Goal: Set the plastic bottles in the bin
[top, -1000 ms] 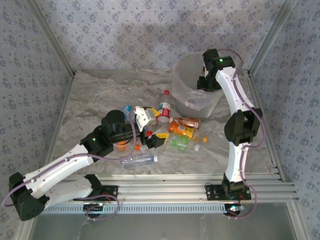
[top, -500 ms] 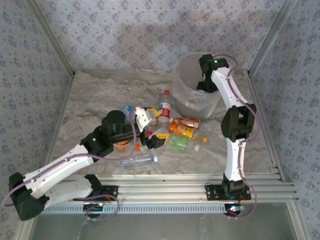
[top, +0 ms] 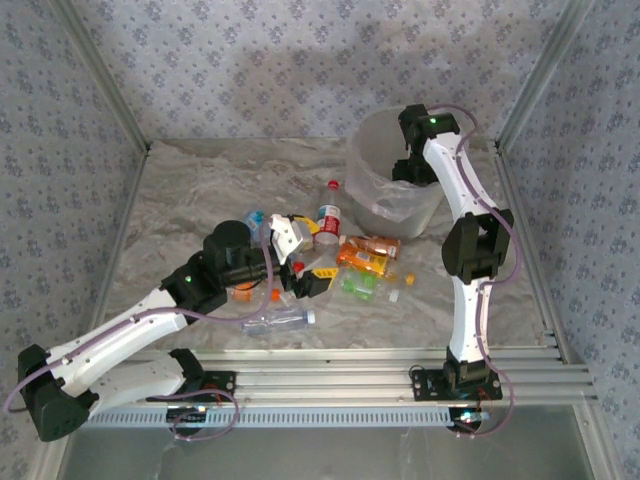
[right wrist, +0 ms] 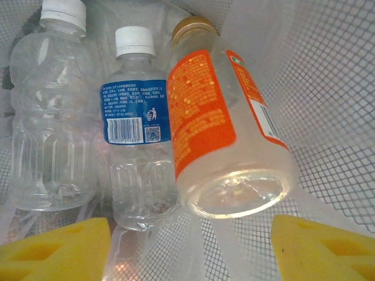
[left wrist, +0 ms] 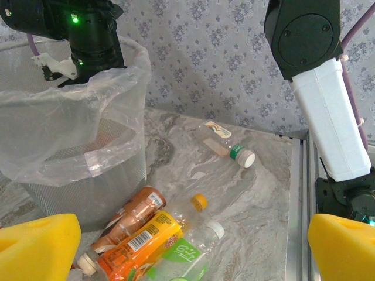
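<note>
Marbled table (top: 220, 180), btls (right wrist: 137, 146) in bin (top: 362, 190) (lined)

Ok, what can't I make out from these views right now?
- Top external: contents of the bin, blurred by its translucent wall and blocked by the right arm.
- Top external: how many bottles the pile holds; the left arm covers part.
- Left wrist: orange-label bottle and green-label bottle, cut off by the bottom edge.
- Right wrist: print on the blue-label bottle, too small to read.
</note>
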You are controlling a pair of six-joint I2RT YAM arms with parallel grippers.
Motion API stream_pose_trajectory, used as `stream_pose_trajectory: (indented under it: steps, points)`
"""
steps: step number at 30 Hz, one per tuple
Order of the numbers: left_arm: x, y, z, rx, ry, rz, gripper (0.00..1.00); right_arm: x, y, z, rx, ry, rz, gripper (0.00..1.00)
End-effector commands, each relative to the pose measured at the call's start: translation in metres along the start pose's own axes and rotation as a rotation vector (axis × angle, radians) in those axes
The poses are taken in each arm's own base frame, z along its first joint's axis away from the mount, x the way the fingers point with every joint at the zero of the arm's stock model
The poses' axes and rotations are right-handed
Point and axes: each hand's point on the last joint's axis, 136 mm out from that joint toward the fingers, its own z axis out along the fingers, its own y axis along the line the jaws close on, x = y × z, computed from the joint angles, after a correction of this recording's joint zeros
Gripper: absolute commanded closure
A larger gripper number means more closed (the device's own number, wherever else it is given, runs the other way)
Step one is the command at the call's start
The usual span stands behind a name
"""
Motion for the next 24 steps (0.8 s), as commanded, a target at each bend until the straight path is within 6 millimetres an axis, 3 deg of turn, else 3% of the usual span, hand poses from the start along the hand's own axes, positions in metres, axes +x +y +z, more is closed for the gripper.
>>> stream_pose_trajectory:
  steps: [1,12,18,24]
  points:
    - [-0.011,-0.001,-0.001,-0.003,-0.017,0.015,0.0,-0.003,0.004,-0.031,-0.046,-0.062,0.007,0.28]
    - [-0.011,0.001,-0.001,-0.018,-0.001,0.015,0.0,-0.019,0.013,-0.111,-0.204,-0.309,0.008,0.33]
    - [-0.012,0.004,-0.001,-0.033,0.01,-0.001,0.0,0.001,0.015,-0.155,-0.311,-0.421,0.008,0.33]
    - [-0.007,-0.004,0.001,0.003,0.064,0.034,0.0,0.036,-0.001,-0.19,-0.345,-0.553,0.05,0.34]
